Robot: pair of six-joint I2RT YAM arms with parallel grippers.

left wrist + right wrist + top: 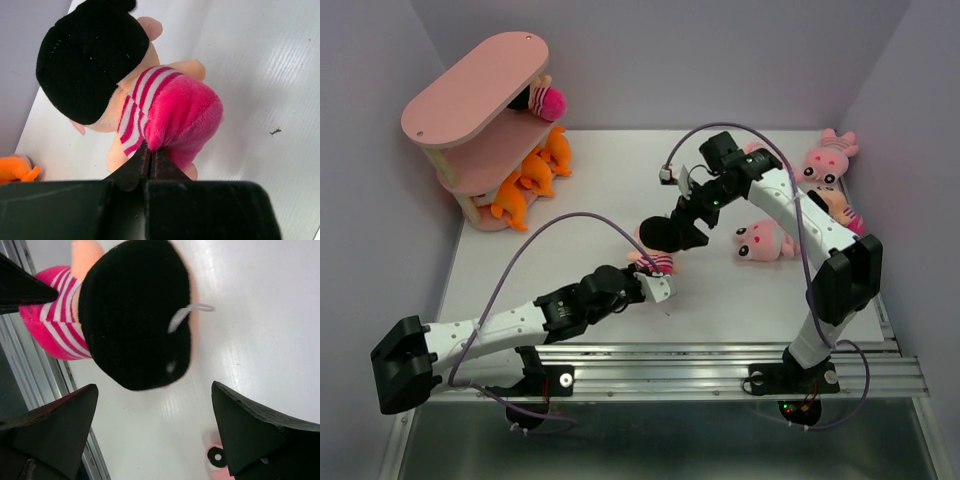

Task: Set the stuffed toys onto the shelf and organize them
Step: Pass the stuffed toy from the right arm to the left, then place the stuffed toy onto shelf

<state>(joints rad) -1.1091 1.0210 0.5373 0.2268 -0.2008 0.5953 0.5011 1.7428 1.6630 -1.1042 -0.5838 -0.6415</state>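
Jutting from left gripper (150, 152), apparently clamped: doll (177, 107)

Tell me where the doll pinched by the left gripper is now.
In the top view the doll is near the middle of the table, its pink body pinched by the shut left gripper, its black head close before the open right gripper.

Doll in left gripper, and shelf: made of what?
Doll: soft plush, with fuzzy pile on the magenta body; the black hair has a shorter matte nap. Shelf: smooth matte pink boards, likely painted wood or composite; posts look like pale bare wood.
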